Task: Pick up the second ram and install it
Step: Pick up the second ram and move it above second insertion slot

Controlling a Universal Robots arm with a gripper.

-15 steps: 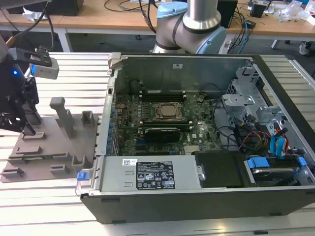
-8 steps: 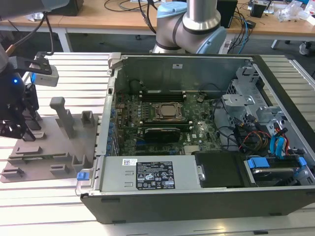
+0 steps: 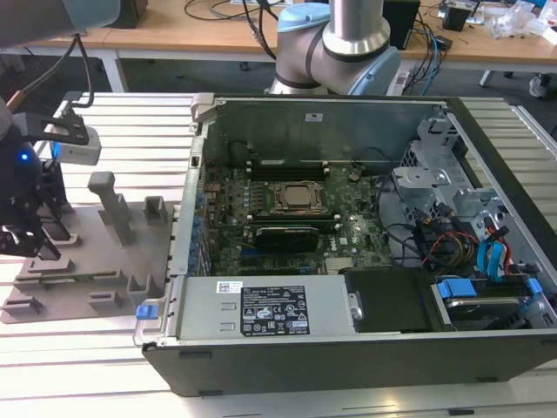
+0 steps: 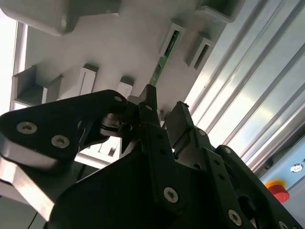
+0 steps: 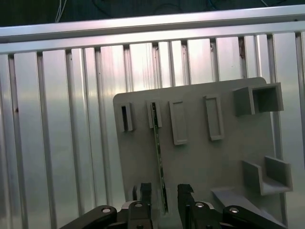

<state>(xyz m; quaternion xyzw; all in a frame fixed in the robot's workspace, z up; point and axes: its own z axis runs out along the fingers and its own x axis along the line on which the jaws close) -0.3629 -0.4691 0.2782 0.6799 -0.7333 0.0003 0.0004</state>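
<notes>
On the grey plastic slotted tray (image 3: 104, 261) at the exterior view's left, beside the open black computer case (image 3: 348, 218): hovering low with the black two-fingered gripper (image 3: 30, 244), holding it spread and gripping nothing. Noting the long thin green circuit-board stick, the second ram (image 5: 159, 157), as standing on edge in a tray slot, not yet lifted. Straddling its near end in both wrist views (image 4: 163, 59), with one black finger (image 5: 145, 191) on either side, seemingly clear of the board faces. Reading the stick's long axis as running straight away from the gripper (image 5: 164, 198), square to the closing line of the jaws, toward the rectangular slot blocks in the tray's far row. Seeing no tilt in the stick. Judging the grasp as lined up, roughly centred in the gap, but not closed.
</notes>
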